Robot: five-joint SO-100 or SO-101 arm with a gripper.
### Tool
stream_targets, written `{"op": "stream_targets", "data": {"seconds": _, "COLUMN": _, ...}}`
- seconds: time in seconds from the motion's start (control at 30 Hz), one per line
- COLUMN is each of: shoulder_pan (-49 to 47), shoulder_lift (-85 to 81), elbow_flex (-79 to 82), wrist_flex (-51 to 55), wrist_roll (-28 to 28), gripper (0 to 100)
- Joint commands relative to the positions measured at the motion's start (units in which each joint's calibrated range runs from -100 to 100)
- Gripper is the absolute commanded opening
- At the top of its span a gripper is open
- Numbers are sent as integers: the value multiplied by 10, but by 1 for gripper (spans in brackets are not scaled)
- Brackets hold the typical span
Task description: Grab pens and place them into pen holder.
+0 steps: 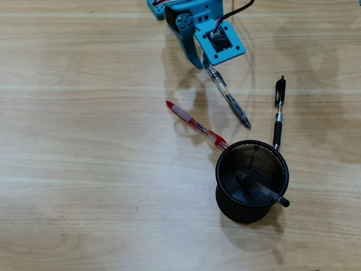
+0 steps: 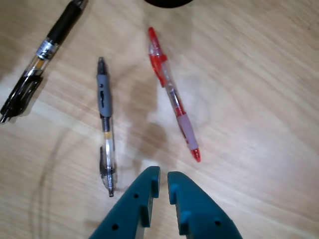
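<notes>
The teal gripper (image 2: 163, 175) is hanging above the wooden worktop (image 1: 84, 169) with its fingers almost pressed together, only a thin slit showing between them, and it is pinching nothing. In the wrist view, the grey-and-clear pen (image 2: 105, 125) is lying just left of the tips, the red pen (image 2: 173, 92) just ahead and to their right, and the black pen (image 2: 40, 55) farther off to the left. In the overhead view, the mesh pen holder (image 1: 251, 180) is standing well beyond the gripper, past the red pen's far end, with a clear pen with a black cap (image 1: 262, 189) leaning inside it.
</notes>
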Motion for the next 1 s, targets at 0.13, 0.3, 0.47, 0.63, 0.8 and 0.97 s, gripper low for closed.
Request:
{"op": "stream_targets", "data": {"seconds": 0.13, "shoulder_pan": 64, "shoulder_lift": -18, "elbow_flex": -4, "wrist_flex": 2, "wrist_roll": 23, "gripper": 2}}
{"op": "stream_targets", "data": {"seconds": 0.3, "shoulder_pan": 64, "shoulder_lift": -12, "elbow_flex": -4, "wrist_flex": -7, "wrist_roll": 23, "gripper": 2}}
{"op": "stream_targets", "data": {"seconds": 0.47, "shoulder_pan": 60, "shoulder_lift": 53, "elbow_flex": -10, "wrist_flex": -98, "wrist_roll": 24, "gripper": 2}}
{"op": "stream_targets", "data": {"seconds": 0.63, "shoulder_pan": 59, "shoulder_lift": 117, "elbow_flex": -59, "wrist_flex": -108, "wrist_roll": 24, "gripper": 3}}
{"op": "stream_targets", "data": {"seconds": 0.8, "shoulder_pan": 56, "shoulder_lift": 171, "elbow_flex": -134, "wrist_flex": -102, "wrist_roll": 38, "gripper": 5}}
{"op": "stream_targets", "data": {"seconds": 0.97, "shoulder_pan": 55, "shoulder_lift": 212, "elbow_flex": -200, "wrist_flex": -18, "wrist_roll": 36, "gripper": 15}}
